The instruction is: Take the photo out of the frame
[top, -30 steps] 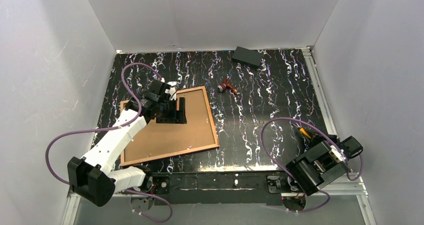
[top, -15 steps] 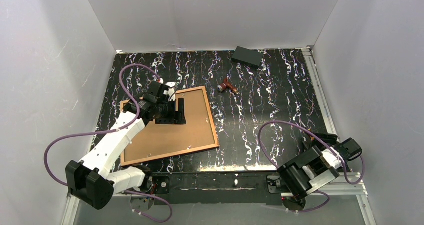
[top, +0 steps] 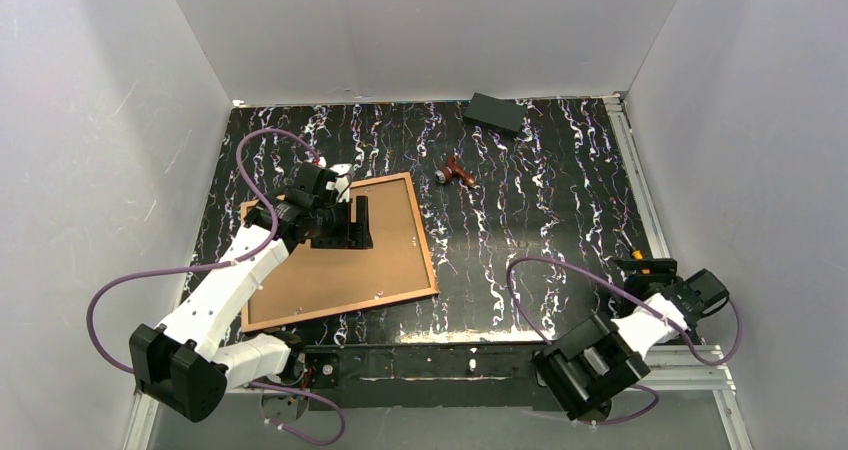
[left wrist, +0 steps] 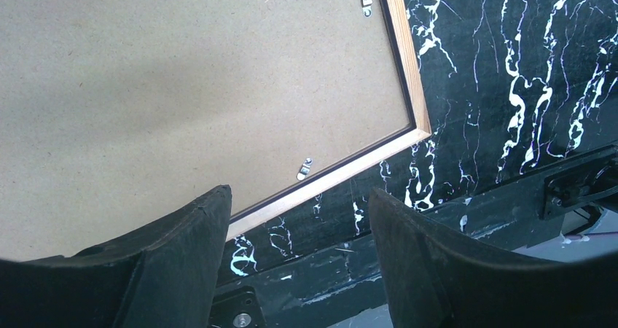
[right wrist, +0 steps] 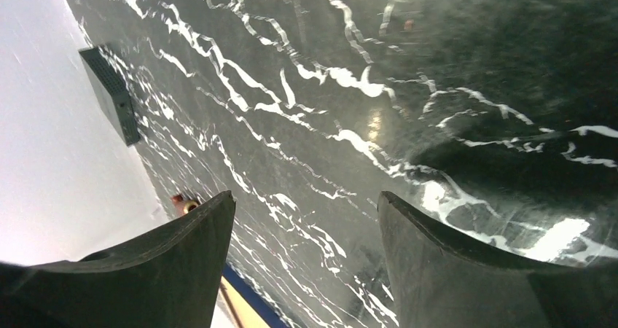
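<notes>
Left gripper (left wrist: 299,200) and right gripper (right wrist: 306,204) gape empty — a clip (left wrist: 304,169) ahead of the left jaws could make the frame (left wrist: 407,58) follow the photo (left wrist: 182,87).

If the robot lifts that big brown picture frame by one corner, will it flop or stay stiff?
Probably stiff: the frame has a straight wooden-looking rim around a flat board. It lies flat on the shiny table, so a push would likely slide it, not roll it. Small metal clips seem to hold the board in.
</notes>
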Tool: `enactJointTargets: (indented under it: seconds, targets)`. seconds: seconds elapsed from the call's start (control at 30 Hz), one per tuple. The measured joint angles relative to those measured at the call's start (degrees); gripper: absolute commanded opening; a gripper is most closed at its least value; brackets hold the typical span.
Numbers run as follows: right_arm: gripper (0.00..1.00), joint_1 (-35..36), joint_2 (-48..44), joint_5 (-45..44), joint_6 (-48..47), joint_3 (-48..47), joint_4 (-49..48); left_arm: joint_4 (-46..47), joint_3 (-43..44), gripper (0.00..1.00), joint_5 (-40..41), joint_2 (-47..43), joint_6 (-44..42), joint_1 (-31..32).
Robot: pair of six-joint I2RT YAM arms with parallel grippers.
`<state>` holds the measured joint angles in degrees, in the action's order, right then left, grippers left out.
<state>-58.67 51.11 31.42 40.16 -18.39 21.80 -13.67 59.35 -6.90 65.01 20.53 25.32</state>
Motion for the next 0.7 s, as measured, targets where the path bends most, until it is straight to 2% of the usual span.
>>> enactJointTargets:
  seconds: [0.17, 0.33, 0.7]
  targets:
    - [0.82, 7.5, -5.6, -3.1, -1.8, -3.9, 4.1, 0.2, -0.1, 0.68, -0.6, -0.1, 0.3, 0.0]
    - [0.84, 21.2, -9.0, -8.0, -1.4, -6.3, 5.4, 0.3, -0.7, 0.68, -1.0, 0.0, 0.5, 0.0]
    - [0.84, 54.2, 1.7, -20.0, -3.8, -14.4, 5.0, 0.3, -0.9, 0.68, -1.0, 0.1, 0.6, 0.0]
